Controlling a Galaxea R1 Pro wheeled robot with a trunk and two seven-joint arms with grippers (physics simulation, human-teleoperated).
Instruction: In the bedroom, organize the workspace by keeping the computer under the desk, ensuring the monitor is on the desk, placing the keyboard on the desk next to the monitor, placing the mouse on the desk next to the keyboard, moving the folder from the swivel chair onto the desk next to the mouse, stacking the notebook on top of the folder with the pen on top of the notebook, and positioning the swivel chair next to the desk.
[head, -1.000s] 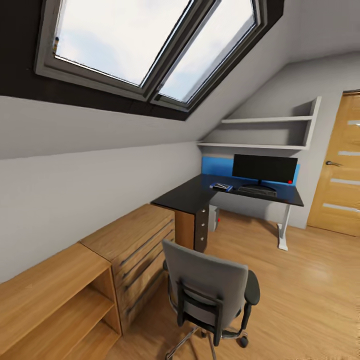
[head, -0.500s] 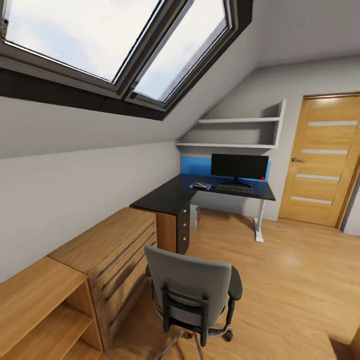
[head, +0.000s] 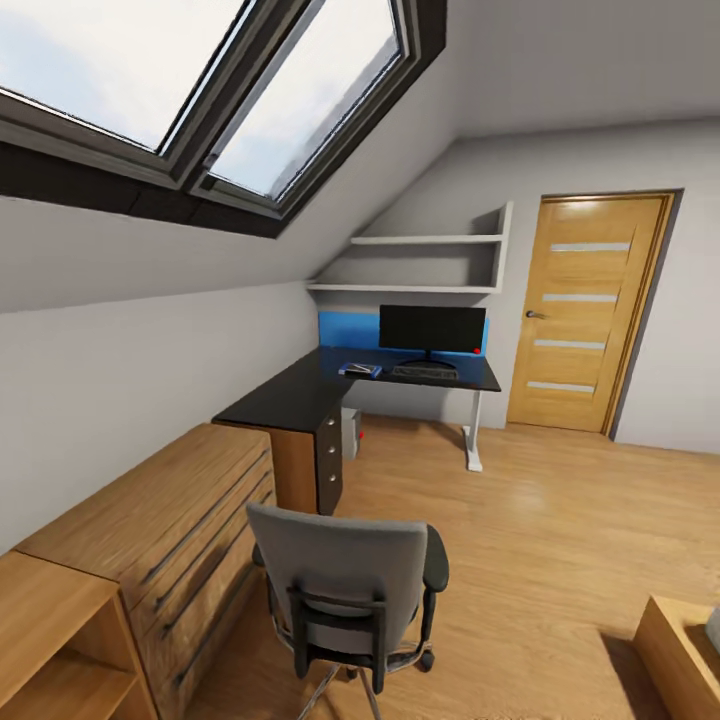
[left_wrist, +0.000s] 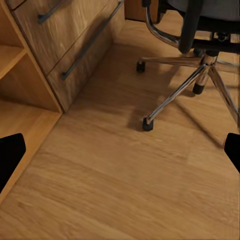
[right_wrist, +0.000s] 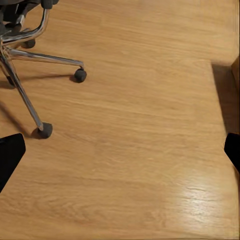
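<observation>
A: How do the arms sit?

B: Both hang low over the wood floor (right_wrist: 140, 150). The left gripper (left_wrist: 120, 155) shows two dark fingertips (left_wrist: 10, 155) at the far edges of its wrist view, spread wide and holding nothing. The right gripper (right_wrist: 120, 155) is just the same, released, with bare planks between its tips.

A: And the count, taking the desk as the landmark?

B: One desk (head: 300, 390), black-topped, in the far corner under two wall shelves (head: 425, 262). On it stand one monitor (head: 432, 330) and, just in front of that, one keyboard (head: 425, 371). Left of the keyboard lies a small flat blue item (head: 360, 369), too small to identify. Under the desk sits one computer (head: 351, 433), a red dot on it. Well short of the desk, close to the camera, is one swivel chair (head: 345, 590), its back to the viewer, beside an oak drawer unit (head: 170, 530). Right of the desk is one door (head: 585, 310).

A: Any writing?

B: None can be read.
</observation>
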